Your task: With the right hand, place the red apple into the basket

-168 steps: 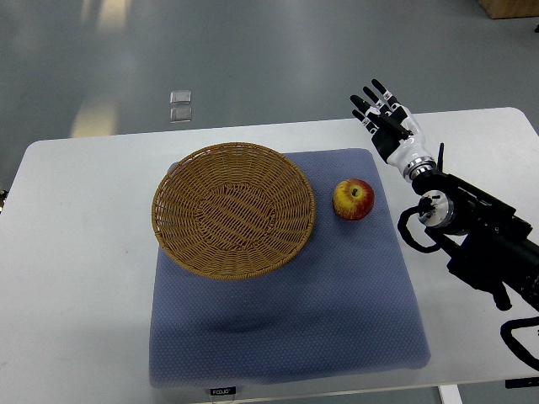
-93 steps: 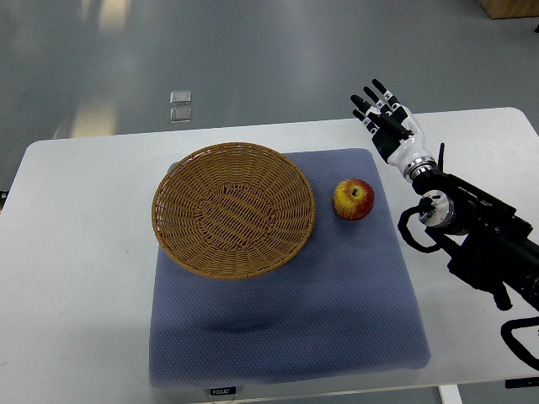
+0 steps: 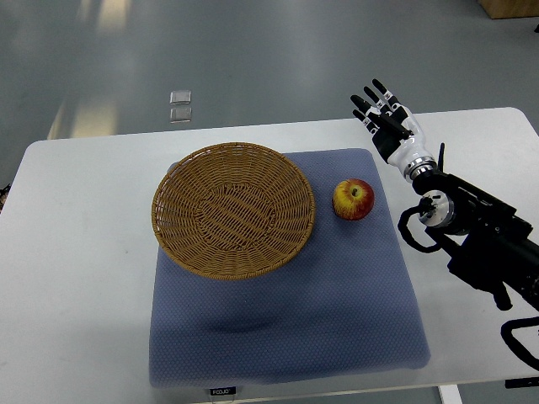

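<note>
Red apple (image 3: 354, 199) sits upright on the blue mat (image 3: 337, 303), stem dimple facing up, just to the right of the wicker basket (image 3: 171, 220) with a thin strip of mat showing between the two. Nothing is inside that basket; I see only its woven bottom, and the bowl rests on the left half of the mat, its far rim close to the mat's far edge. My right hand (image 3: 389, 126) hovers beyond the apple, farther away and to the right, above the mat's far right corner and the white table (image 3: 76, 278). Its fingers (image 3: 368, 105) are spread and straight, pointing away and a little left, gripping nothing at all. My dark forearm runs back toward the near right edge. Apple and hand are clearly apart, no contact between them.
</note>
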